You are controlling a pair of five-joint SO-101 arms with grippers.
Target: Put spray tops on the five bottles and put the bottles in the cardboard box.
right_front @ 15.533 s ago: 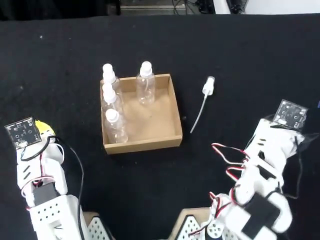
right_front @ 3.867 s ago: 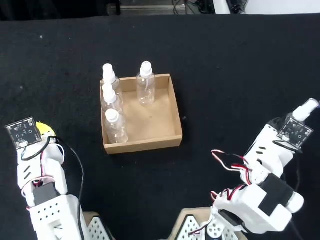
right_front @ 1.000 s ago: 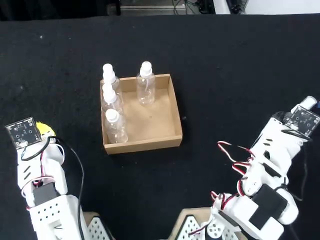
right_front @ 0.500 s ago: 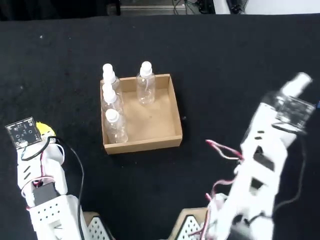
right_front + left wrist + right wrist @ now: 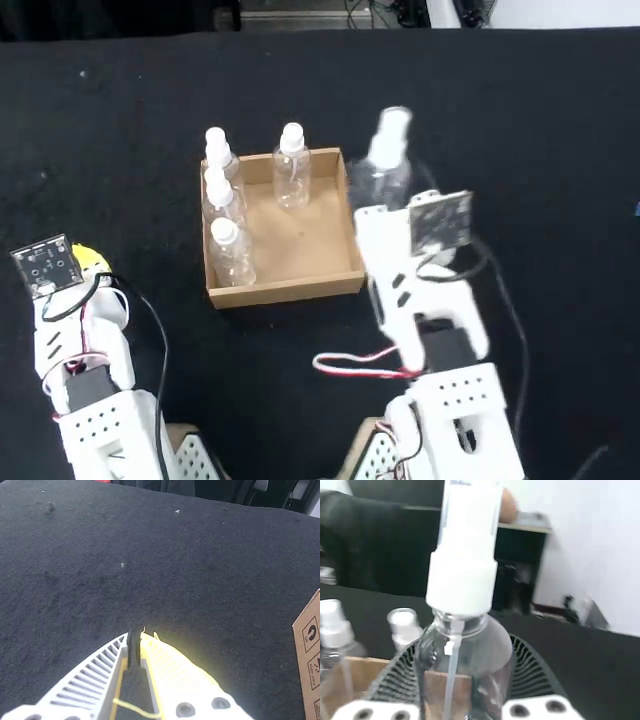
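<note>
The cardboard box (image 5: 300, 262) sits mid-table with several capped clear bottles in it, three along one wall (image 5: 220, 192) and one at the back (image 5: 291, 165). My right gripper (image 5: 386, 198) is shut on a fifth clear bottle (image 5: 382, 176), upright with a white spray top (image 5: 392, 128), held just outside the box's right wall. In the right wrist view the held bottle (image 5: 470, 652) and its spray top (image 5: 465, 565) stand between my fingers (image 5: 402, 672), with box bottles (image 5: 402, 622) behind. My left gripper (image 5: 88, 262) rests at the lower left, shut (image 5: 135, 640) and holding nothing.
Black cloth (image 5: 500, 110) covers the table. A corner of the box (image 5: 311, 645) lies off to one side of the left gripper. Red and white cables (image 5: 360, 365) trail from the right arm near the front edge.
The right arm has swung from the table's far right edge over to the box's right wall, carrying the capped bottle. The left arm has not moved.
</note>
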